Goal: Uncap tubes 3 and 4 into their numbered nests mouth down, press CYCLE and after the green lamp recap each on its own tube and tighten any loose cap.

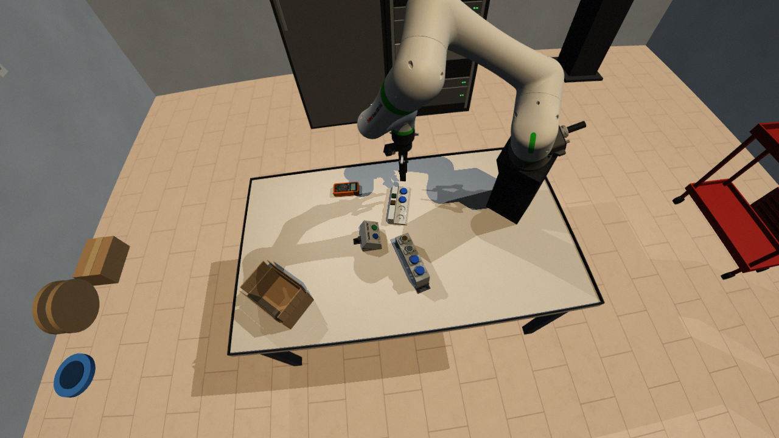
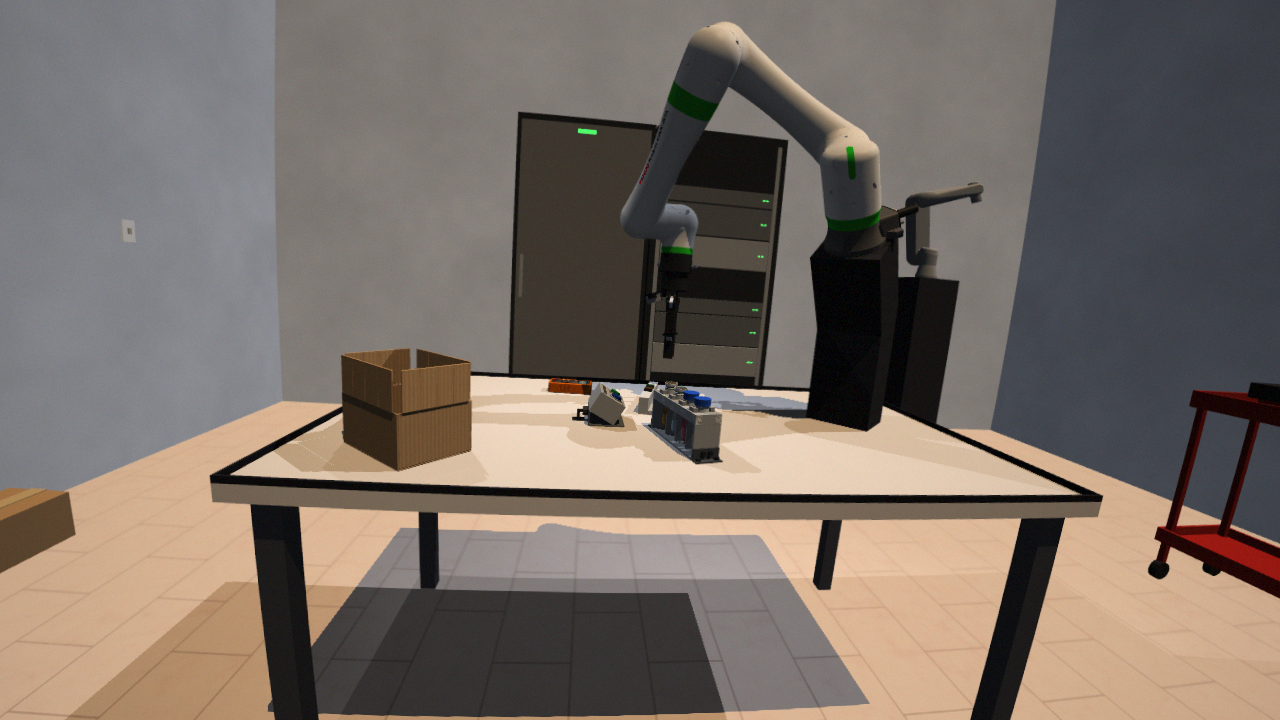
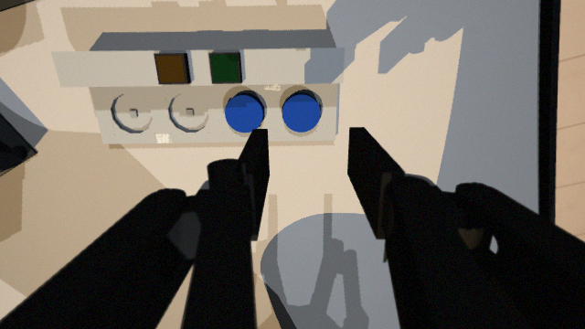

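Top view: the white table [image 1: 490, 305] carries a black border. The cap tray [image 1: 391, 209] lies near the far edge, with two blue caps in its far nests, cap 4 [image 1: 403, 191] and cap 3 [image 1: 401, 199]; the two near nests show only pale rings. The gripper [image 1: 402, 175] hangs above the tray's far end. The decapping station [image 1: 423, 281] lies nearer the front, holding two blue-capped tubes [image 1: 415, 265] and two uncapped positions. The key housing [image 1: 372, 241] sits just beside the station and shows a green and a blue key. An orange meter [image 1: 345, 188] and an open cardboard box [image 1: 276, 294] stand well apart from these. Red lettering on the arm's forearm is too small to read. Open table surface lies right of the station and along the front edge.

Exterior view: the gripper [image 2: 667, 344] hangs vertically above the tray area, apart from the table. The station [image 2: 687, 420] stands between the key housing [image 2: 605, 404] and the arm's black pedestal [image 2: 850, 358].

Wrist view: the fingers stand moderately apart and hold nothing. Both blue caps [image 3: 244, 114] sit in the tray's [image 3: 105, 134] right-hand nests, beyond the fingertips. The amber lamp [image 3: 172, 68] and green lamp [image 3: 225, 68] appear dark. Small white markings on the tray are illegible.
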You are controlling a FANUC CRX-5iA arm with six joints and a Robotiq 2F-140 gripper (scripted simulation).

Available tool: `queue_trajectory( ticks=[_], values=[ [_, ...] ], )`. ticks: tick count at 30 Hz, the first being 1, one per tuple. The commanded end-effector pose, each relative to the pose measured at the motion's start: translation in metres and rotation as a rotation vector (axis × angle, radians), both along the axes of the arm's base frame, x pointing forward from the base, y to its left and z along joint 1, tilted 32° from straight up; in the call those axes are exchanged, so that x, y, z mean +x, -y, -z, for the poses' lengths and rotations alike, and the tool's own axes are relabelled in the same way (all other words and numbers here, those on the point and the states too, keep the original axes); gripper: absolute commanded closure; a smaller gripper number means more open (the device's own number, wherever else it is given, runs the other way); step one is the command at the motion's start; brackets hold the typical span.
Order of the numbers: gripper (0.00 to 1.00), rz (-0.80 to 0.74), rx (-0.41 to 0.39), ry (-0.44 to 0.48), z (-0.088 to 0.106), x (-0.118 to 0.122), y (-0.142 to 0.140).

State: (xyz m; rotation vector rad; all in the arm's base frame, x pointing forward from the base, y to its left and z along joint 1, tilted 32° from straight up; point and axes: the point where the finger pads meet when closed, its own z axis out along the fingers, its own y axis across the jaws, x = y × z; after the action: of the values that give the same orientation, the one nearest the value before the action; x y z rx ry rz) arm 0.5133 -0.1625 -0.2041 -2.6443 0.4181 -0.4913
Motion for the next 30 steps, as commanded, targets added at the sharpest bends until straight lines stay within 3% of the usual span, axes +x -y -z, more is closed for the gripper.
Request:
queue_trajectory(
  ticks=[1, 6, 7, 10, 20, 22, 23, 30],
  values=[
    [0.64, 0.0, -0.001, 0.001, -0.021, -0.009, 0.009],
    [0.64, 0.0, -0.001, 0.001, -0.021, -0.009, 0.009],
    [0.9, 0.071, 0.032, -0.028, -0.024, -0.004, 0.002],
    [0.9, 0.254, 0.118, -0.101, -0.032, 0.008, -0.016],
    [0.9, 0.577, 0.271, -0.228, -0.045, 0.028, -0.045],
    [0.9, 0.577, 0.271, -0.228, -0.045, 0.028, -0.045],
    [0.9, 0.665, 0.311, -0.266, -0.048, 0.033, -0.052],
    [0.9, 0.89, 0.42, -0.353, -0.059, 0.048, -0.073]
  ],
)
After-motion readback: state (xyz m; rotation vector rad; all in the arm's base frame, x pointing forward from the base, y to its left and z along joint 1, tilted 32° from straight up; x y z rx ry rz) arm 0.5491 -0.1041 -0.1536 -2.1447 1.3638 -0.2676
